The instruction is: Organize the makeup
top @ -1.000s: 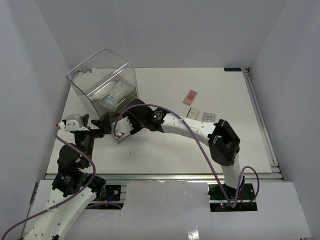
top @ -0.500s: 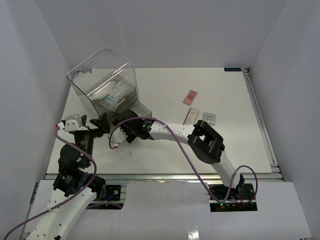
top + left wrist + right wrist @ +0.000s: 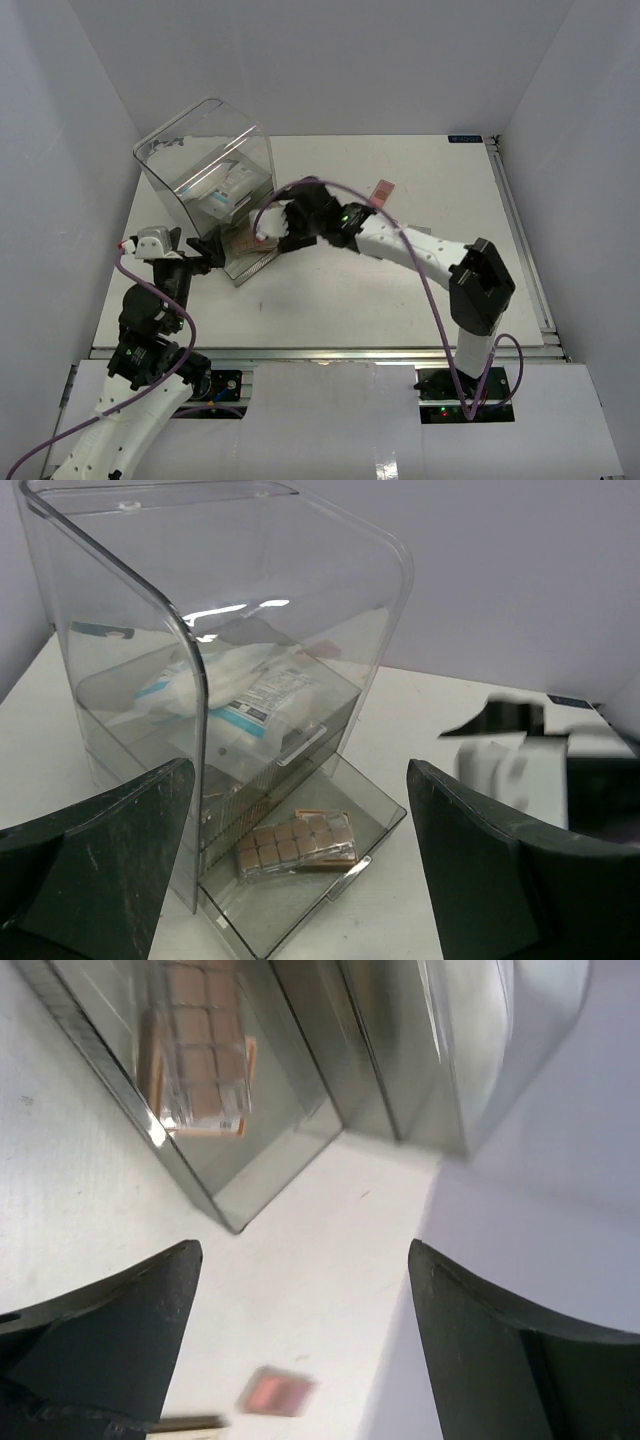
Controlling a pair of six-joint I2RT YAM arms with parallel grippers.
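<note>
The big clear box (image 3: 205, 165) stands with its lower drawer (image 3: 375, 825) pulled out, a brown palette (image 3: 297, 842) lying flat in it and the sachets (image 3: 250, 695) in the drawer above. The left gripper (image 3: 300, 765) waits just before the box front and the right gripper (image 3: 302, 1250) just beside the open drawer, each with jaws spread wide and holding nothing. A pink palette (image 3: 382, 190) lies loose well to the right of the box, behind the right jaws on the side away from the drawer. The right arm is judged the nearer; the palette's long axis is too small to read surely.
</note>
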